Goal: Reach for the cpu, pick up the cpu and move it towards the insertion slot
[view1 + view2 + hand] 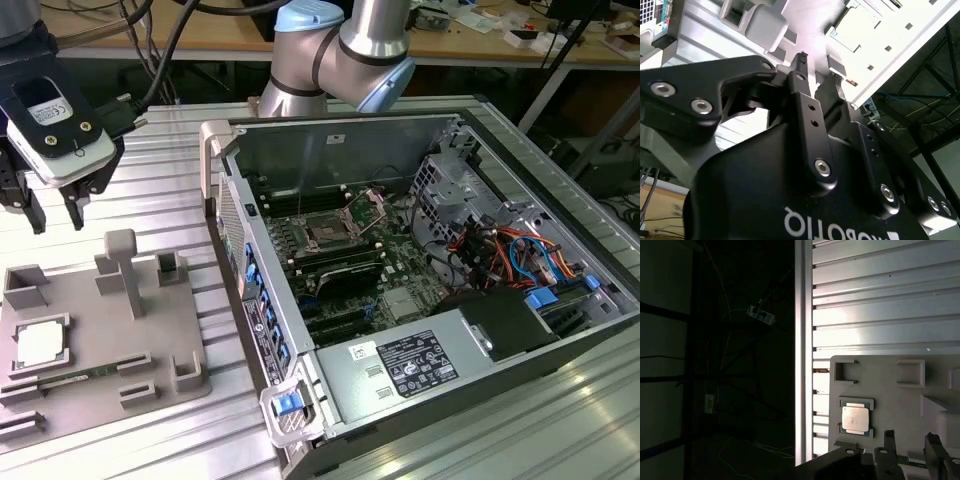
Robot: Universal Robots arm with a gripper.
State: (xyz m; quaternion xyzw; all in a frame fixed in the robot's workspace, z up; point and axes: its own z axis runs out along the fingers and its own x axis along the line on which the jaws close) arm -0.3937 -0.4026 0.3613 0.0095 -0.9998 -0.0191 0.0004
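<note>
- Currently the gripper [57, 215] hangs with its two black metal fingers spread apart and nothing between them, above the ribbed table [170, 180] at the exterior view's left.
- The cpu [40, 343] lies flat in a square recess of the matte grey fixture plate [90, 330], below the gripper in the picture and clearly apart from it. Its top is a pale, shiny metal square.
- The plate carries raised blocks and small U-shaped pockets, and it rests on grooved, brushed aluminium slats.
- At the exterior view's right, an open computer case [330, 150] of bare sheet metal holds the green motherboard [415, 292]. The insertion slot [327, 232] sits there, a dark square in a silver frame with its latch raised, well apart from the cpu.
- The first wrist view looks down on the cpu [855, 418] and adds a thin green border around its silver lid. The dark fingertips [888, 436] show near it, not touching.
- The second wrist view gives the gripper [817, 80] from close behind: glossy black links, silver screw heads, and a bright gap between the finger ends.
</note>
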